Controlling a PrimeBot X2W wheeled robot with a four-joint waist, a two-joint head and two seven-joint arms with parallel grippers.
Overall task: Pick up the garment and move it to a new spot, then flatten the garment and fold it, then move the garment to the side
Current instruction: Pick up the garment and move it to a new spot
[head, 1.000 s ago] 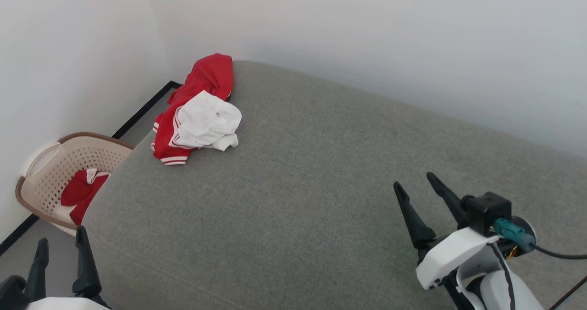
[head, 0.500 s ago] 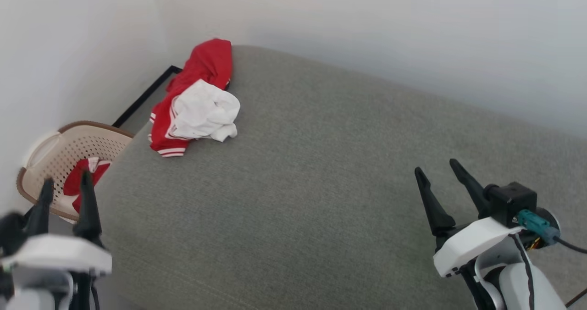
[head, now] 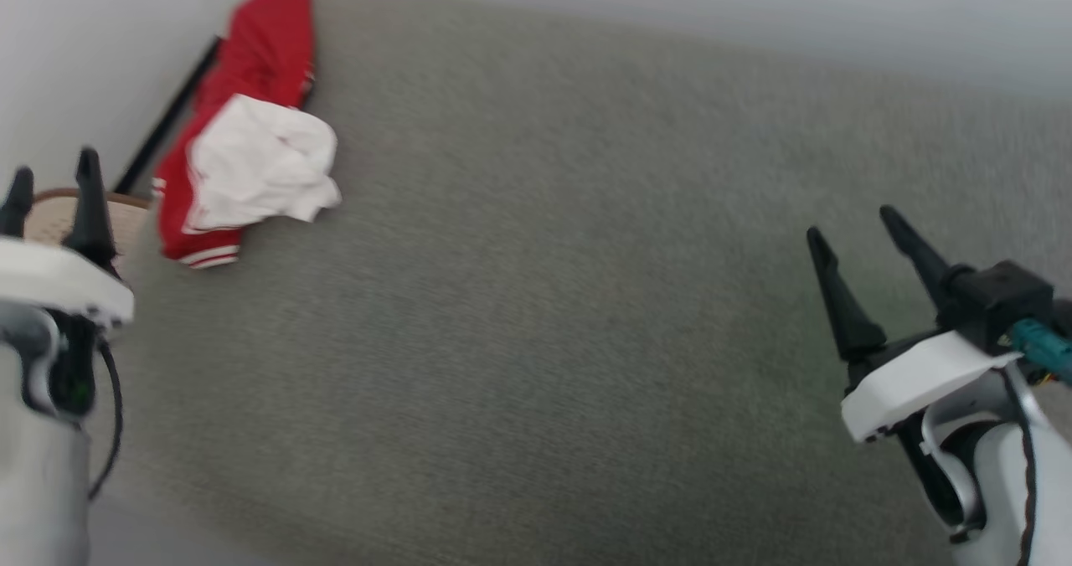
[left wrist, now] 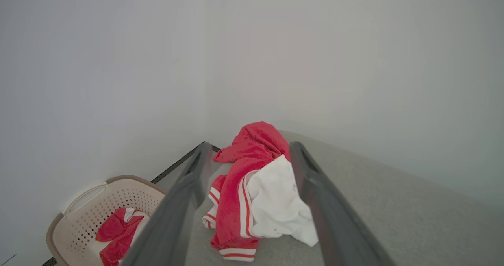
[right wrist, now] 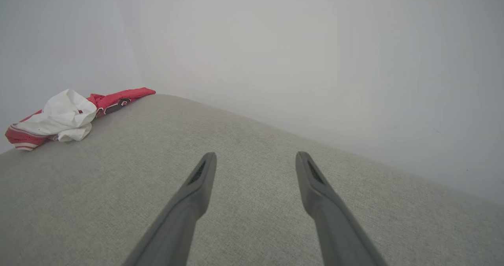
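Head view first: the jersey [head: 243, 131] sits bunched up at the far left corner of the grey cushion [head: 544, 298], right at the edge. It's mostly red, with a crumpled white part on top and striped trim at the near end. This view is a bit blurry, so no number can be made out. The left hand [head: 52, 174] is at the left edge, fingers spread and nothing in them, off the side of the cushion and near the jersey but not touching it. The right hand [head: 850, 227] is way over on the right, above the cushion, also wide open and empty, well apart from the jersey.

Left wrist view: it looks straight down the two spread fingers at the jersey, which shows between them, clearly beyond the tips. Off to the left on the floor there's a beige basket [left wrist: 90, 203] with another red cloth [left wrist: 118, 234] in it.

Right wrist view: the open fingers hang over bare cushion, and the jersey is a small heap at the far left corner by the wall [right wrist: 315, 61].
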